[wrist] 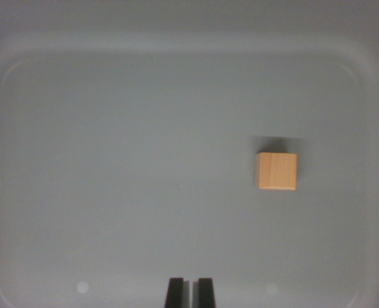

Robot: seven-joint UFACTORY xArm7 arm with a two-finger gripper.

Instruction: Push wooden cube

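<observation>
One cube: a single wooden cube (277, 171) lies in the tray, light tan, top face toward the camera.
Cube position: right of centre in the wrist view, about mid-height, well clear of the tray's walls.
Cube attitude: flat on the floor, edges nearly square to the picture frame; a thin strip of its left side face shows, slightly darker.
Cube shadow: a soft dark patch lies just above it in the picture, touching its upper edge.
Tray: pale grey tray (22, 70) with rounded corners; its raised rim curves along the top, left and right of the picture.
Tray floor: plain and smooth, with two faint pale round spots near the bottom, one to the left and one to the right.
Gripper: gripper (190, 294) enters at the bottom edge, well left of the cube's column; two dark fingertips (174, 292) show.
Jaw state: narrow, the tips standing nearly together with only a thin slit between them, nothing held.
Gripper to cube: well apart; the cube sits up and toward the wrist view's right of the tips, bare tray floor between them.
</observation>
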